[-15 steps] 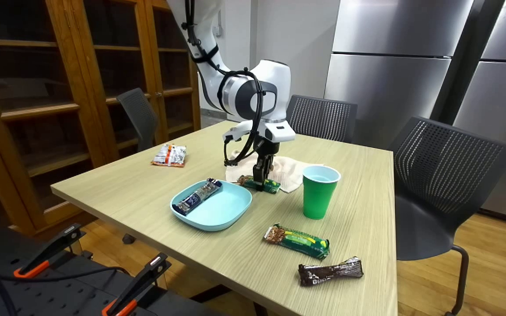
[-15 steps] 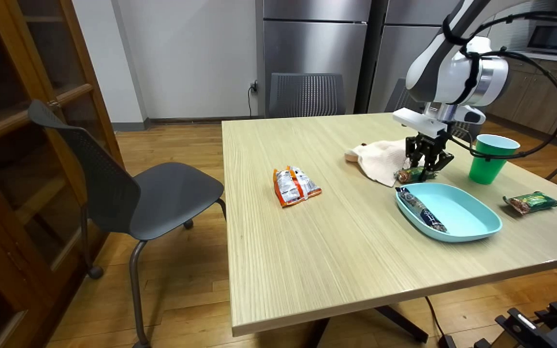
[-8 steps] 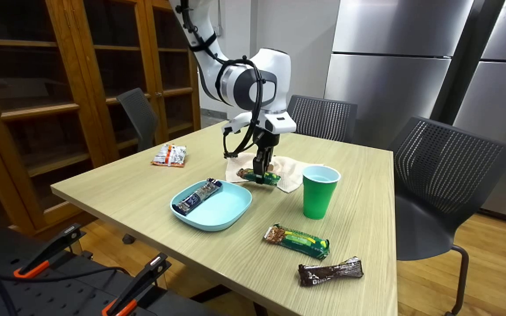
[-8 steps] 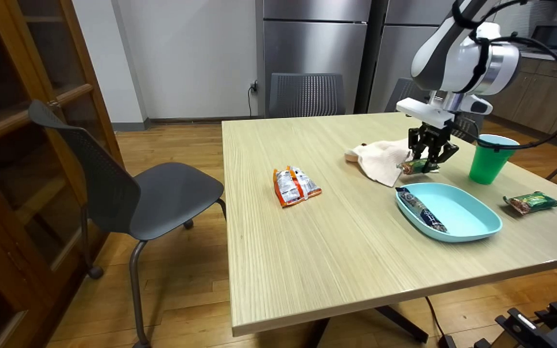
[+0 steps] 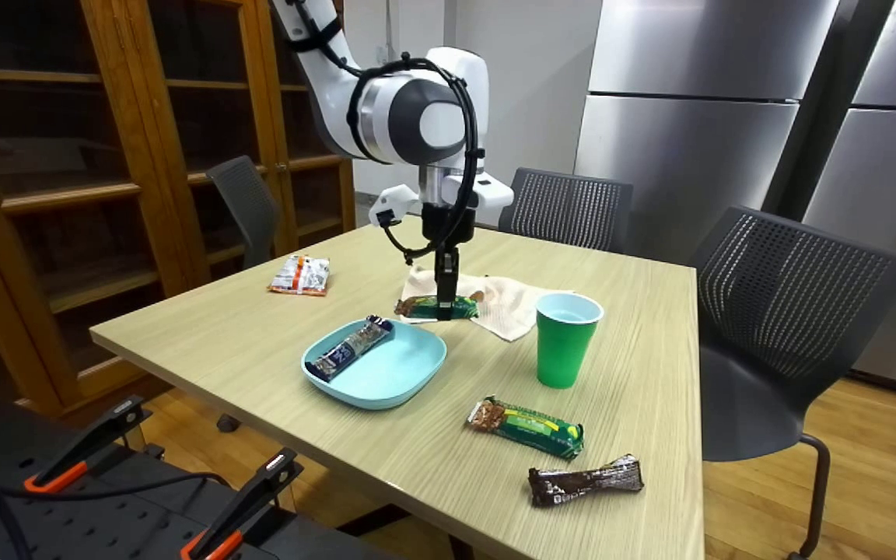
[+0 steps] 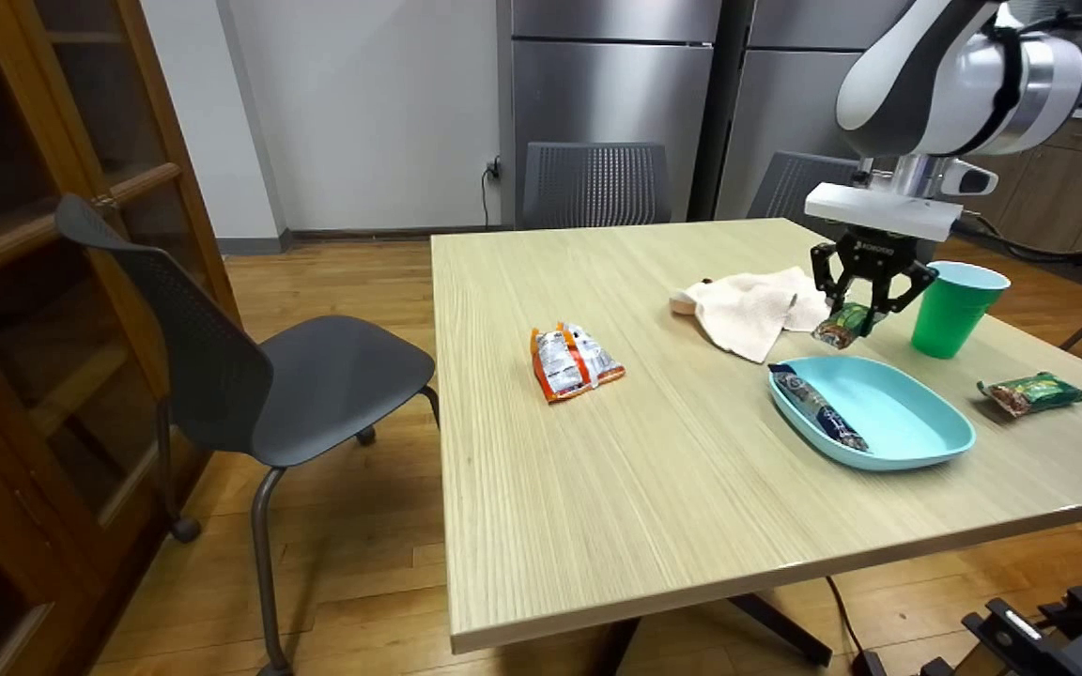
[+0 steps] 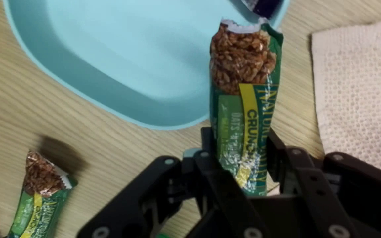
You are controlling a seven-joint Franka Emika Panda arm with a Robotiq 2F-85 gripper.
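My gripper [image 7: 240, 142] is shut on a green granola bar [image 7: 243, 89], its black fingers pressing both long sides of the wrapper. In the wrist view the bar's oat-pictured end sticks out past the fingertips and overlaps the rim of the light blue plate [image 7: 117, 114]. An exterior view has the bar [image 6: 842, 326] held off the table, between the cloth and the plate. A dark blue wrapped bar [image 5: 351, 348] lies in the plate on one side. Another green granola bar [image 5: 527, 426] and a brown wrapped bar [image 5: 586, 481] lie on the table.
A green cup [image 5: 565, 350] stands upright near the plate and the arm. A crumpled pale cloth [image 6: 748, 310] lies behind the gripper. An orange and white snack bag [image 6: 574, 364] rests farther off on the wooden table [image 6: 597, 526]. Grey chairs [image 5: 790, 334] surround the table.
My gripper has lifted the green granola bar from beside the cloth and turned a little with it. It has shifted left in an exterior view. The things on the table stay put.
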